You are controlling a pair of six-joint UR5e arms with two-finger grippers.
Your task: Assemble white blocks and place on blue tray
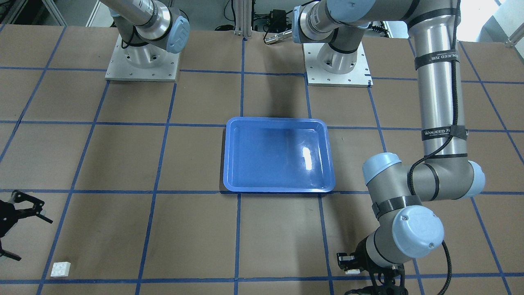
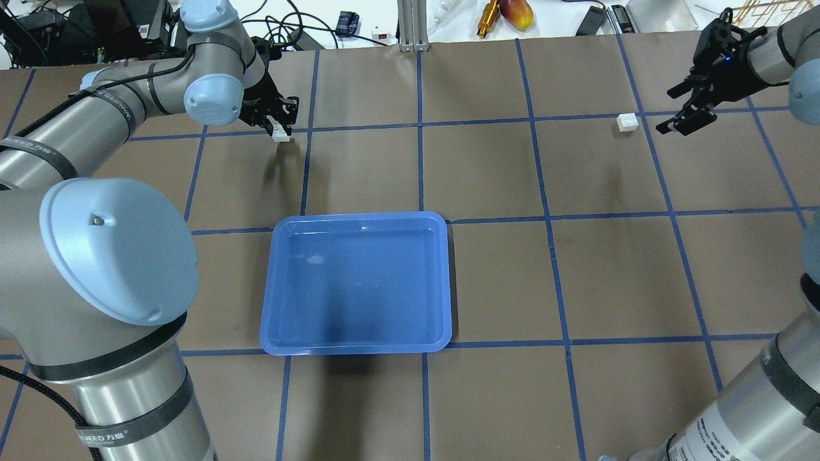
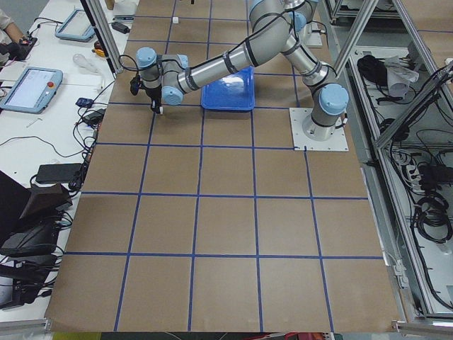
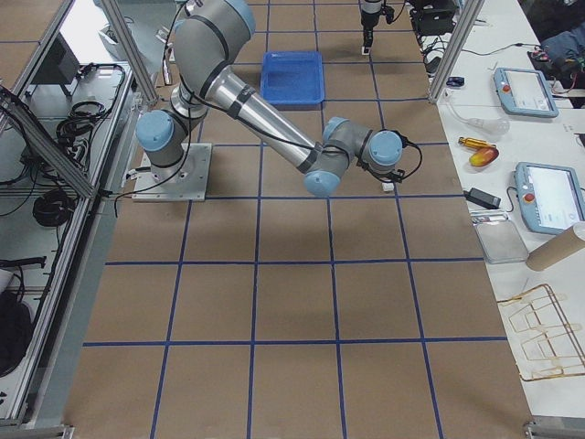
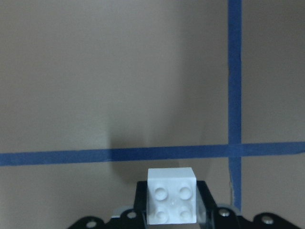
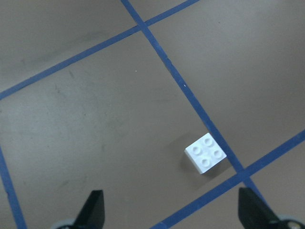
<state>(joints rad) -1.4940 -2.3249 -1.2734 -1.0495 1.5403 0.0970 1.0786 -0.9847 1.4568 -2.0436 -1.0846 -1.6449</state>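
The blue tray [image 1: 278, 121] lies empty at the table's middle and also shows in the overhead view [image 2: 359, 217]. My left gripper [image 2: 280, 128] is shut on a white studded block [image 5: 171, 195], held just above the table beyond the tray's far left corner; the block also shows in the front view [image 1: 352, 271]. A second white block [image 2: 627, 122] lies on the table by a tape crossing at the far right [image 1: 60, 269]. My right gripper [image 2: 687, 107] is open and empty, hovering just right of that block; its wrist view shows the block [image 6: 206, 153] ahead between the spread fingers.
Both arm bases [image 1: 142, 61] [image 1: 336, 61] stand on plates at the robot's side. The left arm's elbow [image 1: 425, 180] hangs over the table beside the tray. Cables and tools [image 2: 506, 13] lie beyond the far edge.
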